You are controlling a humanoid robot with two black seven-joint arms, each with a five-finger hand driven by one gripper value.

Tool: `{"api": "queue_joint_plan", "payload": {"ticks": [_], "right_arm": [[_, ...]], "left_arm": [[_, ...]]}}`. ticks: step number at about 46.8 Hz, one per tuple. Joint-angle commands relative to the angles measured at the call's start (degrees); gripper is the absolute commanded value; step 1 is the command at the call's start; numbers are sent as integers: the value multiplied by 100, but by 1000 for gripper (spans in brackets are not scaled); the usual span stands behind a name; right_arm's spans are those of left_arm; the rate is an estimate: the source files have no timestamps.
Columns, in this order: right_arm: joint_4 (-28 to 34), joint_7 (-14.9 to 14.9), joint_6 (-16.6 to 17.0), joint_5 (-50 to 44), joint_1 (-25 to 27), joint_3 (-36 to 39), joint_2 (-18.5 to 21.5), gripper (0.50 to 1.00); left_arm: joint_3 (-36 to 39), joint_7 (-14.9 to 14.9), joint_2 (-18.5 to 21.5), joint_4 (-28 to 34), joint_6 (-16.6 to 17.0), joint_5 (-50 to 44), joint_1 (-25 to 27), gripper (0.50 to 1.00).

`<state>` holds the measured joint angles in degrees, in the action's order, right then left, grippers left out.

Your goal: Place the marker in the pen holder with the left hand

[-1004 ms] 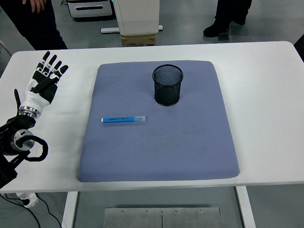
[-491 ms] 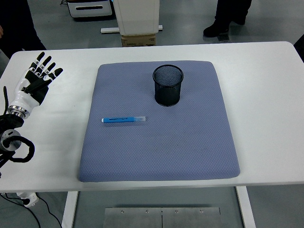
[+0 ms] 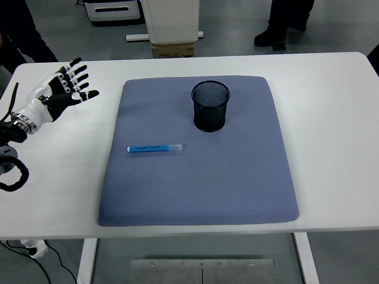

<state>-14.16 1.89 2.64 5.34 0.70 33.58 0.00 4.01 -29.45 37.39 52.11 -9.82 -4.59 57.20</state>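
Observation:
A blue marker (image 3: 154,148) with a clear cap lies flat on the blue-grey mat (image 3: 201,189), left of its middle. A black mesh pen holder (image 3: 209,106) stands upright on the mat's far part. My left hand (image 3: 62,90) hovers over the white table at the far left, fingers spread and holding nothing, well left of the marker. The right arm is out of view.
The white table (image 3: 331,106) extends around the mat. A white cabinet and cardboard box (image 3: 172,29) stand behind the table. People's legs show at the top left (image 3: 23,29) and top right (image 3: 284,23).
My left hand has turned to point right, toward the mat, and the forearm has drawn further left. The marker and holder have not moved.

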Motion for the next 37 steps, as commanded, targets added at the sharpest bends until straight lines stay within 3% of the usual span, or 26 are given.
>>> {"api": "queue_joint_plan", "payload": {"ticks": [1, 18, 37], "right_arm": [[1, 4, 0, 2, 1, 0, 0, 1000], [1, 4, 0, 2, 1, 0, 0, 1000], [1, 4, 0, -7, 1, 0, 0, 1000]], "left_arm": [[678, 1, -3, 167, 16, 19, 475, 1000], [3421, -69, -38, 1037, 16, 405, 2462, 1000], [3650, -131, -222, 1073, 77, 2875, 2840, 1000]]}}
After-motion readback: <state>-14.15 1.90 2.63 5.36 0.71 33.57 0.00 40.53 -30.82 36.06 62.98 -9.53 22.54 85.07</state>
